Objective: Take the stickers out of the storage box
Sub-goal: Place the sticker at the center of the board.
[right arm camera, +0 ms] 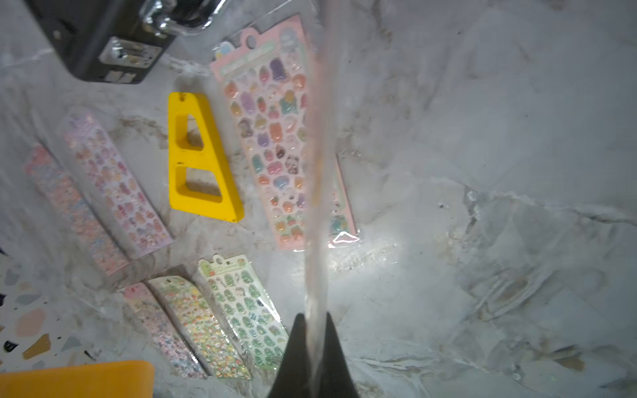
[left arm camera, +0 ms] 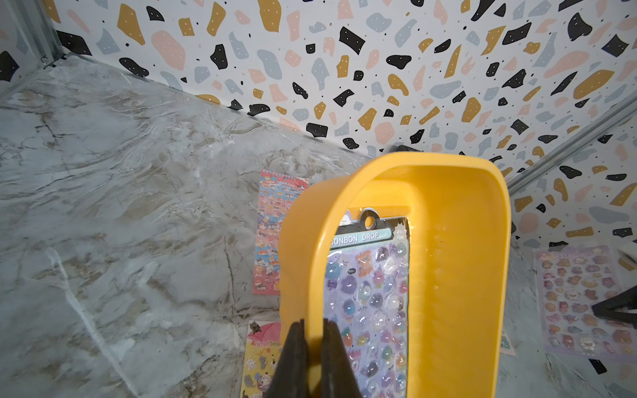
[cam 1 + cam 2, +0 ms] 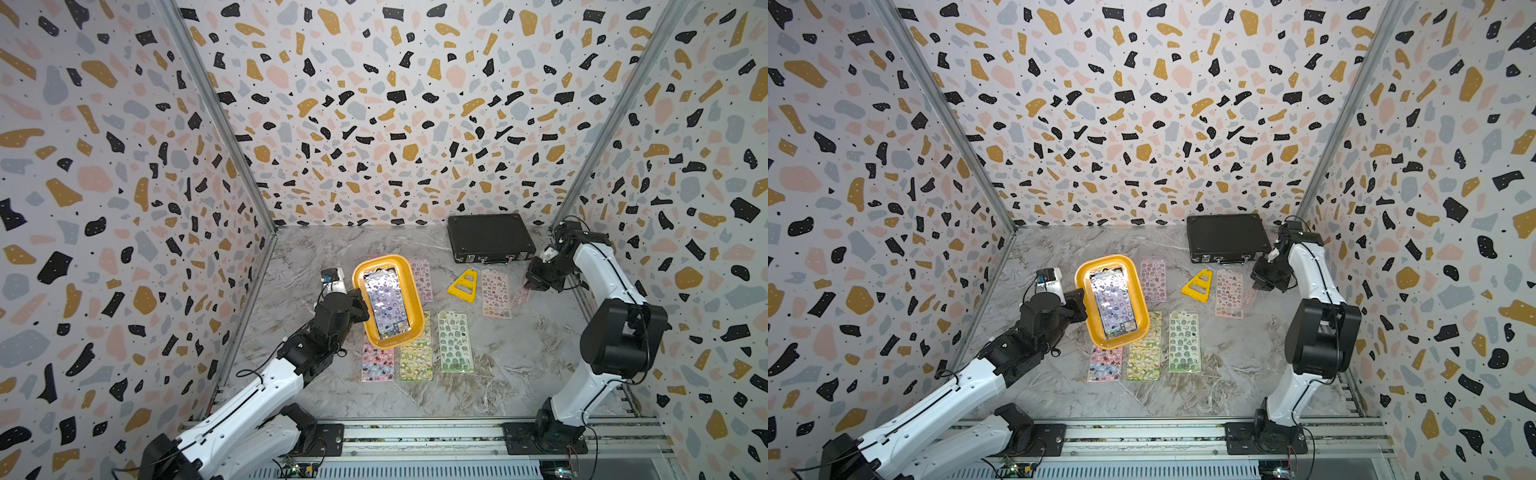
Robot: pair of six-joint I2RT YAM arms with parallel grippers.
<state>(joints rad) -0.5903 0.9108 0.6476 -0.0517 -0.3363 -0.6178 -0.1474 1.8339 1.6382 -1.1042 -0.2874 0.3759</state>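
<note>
Left fingers (image 2: 293, 358) pinch the raised storage box (image 2: 458, 275); right fingers (image 1: 296, 351) clamp a sticker sheet (image 1: 317, 206).

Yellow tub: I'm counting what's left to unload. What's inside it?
One purple sticker sheet shows inside the tub; any sheets beneath it are covered. The left gripper pinches the tub's rim.

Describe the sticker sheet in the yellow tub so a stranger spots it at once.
On the marble table, left of centre, the left gripper pinches the rim of the yellow-orange storage box. Inside lies a purple sticker sheet headed BONBON DROP; unlike the pink and green sheets around, it alone sits in the box.
</note>
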